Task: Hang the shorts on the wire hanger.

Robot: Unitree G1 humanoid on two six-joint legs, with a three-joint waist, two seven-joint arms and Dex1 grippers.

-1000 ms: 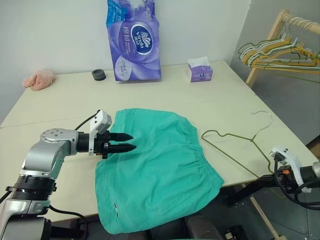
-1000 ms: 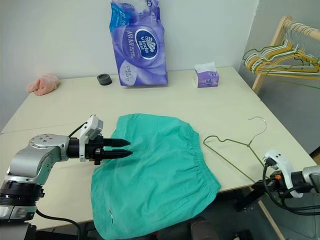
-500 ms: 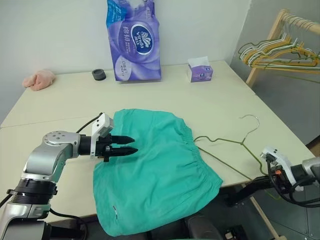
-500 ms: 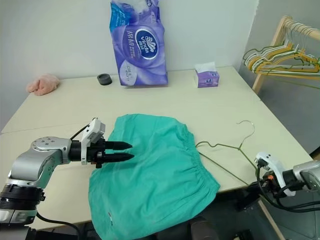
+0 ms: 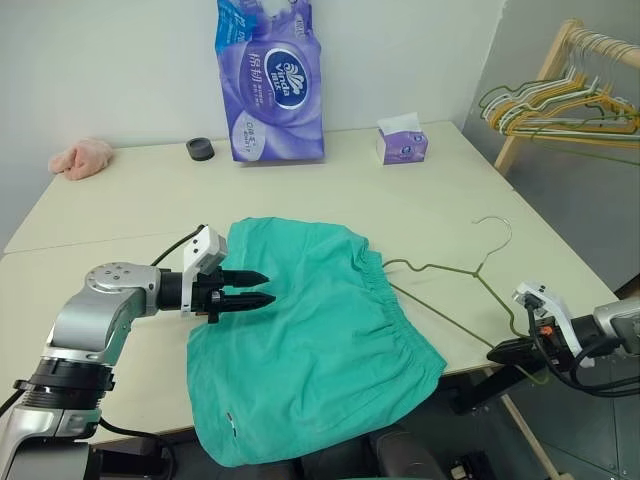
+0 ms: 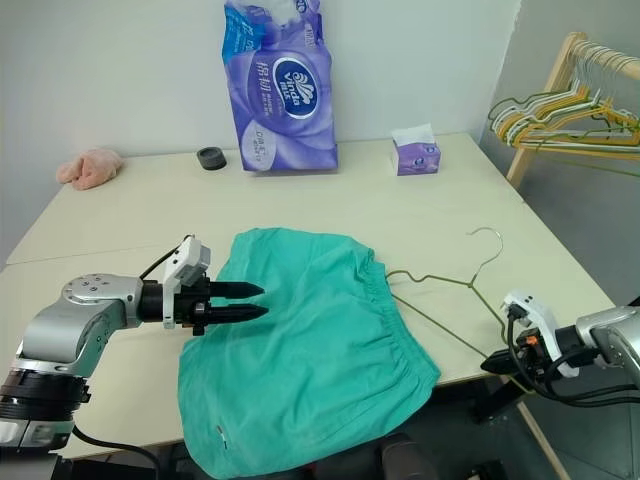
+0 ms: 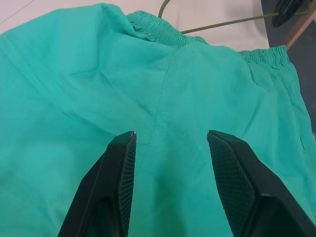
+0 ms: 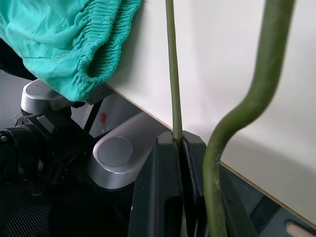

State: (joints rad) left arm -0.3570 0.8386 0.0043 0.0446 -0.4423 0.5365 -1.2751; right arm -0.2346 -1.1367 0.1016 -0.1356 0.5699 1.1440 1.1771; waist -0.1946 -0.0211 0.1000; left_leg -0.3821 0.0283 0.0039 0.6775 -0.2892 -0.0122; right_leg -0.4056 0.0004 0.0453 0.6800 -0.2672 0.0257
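While the teal-green cloth shorts lie flat on the pale bench, unhung, the right claw pinches the thin olive-green wire hanger beside their waistband. Half-open and empty, the left claw hovers over the cloth; threading appears just begun.

Even, bright indoor light, prob. from overhead; no hard glare. Head views sharp across desk, colours true, slight wide-angle bend at edges. Soft faint shadow under shorts folds and below left gripper. Left wrist view: cloth weave crisp, fingers near lens a bit soft. Right wrist view: wire hanger close to lens, blurred and thick-looking; dark area under desk edge dim, detail hard to read.
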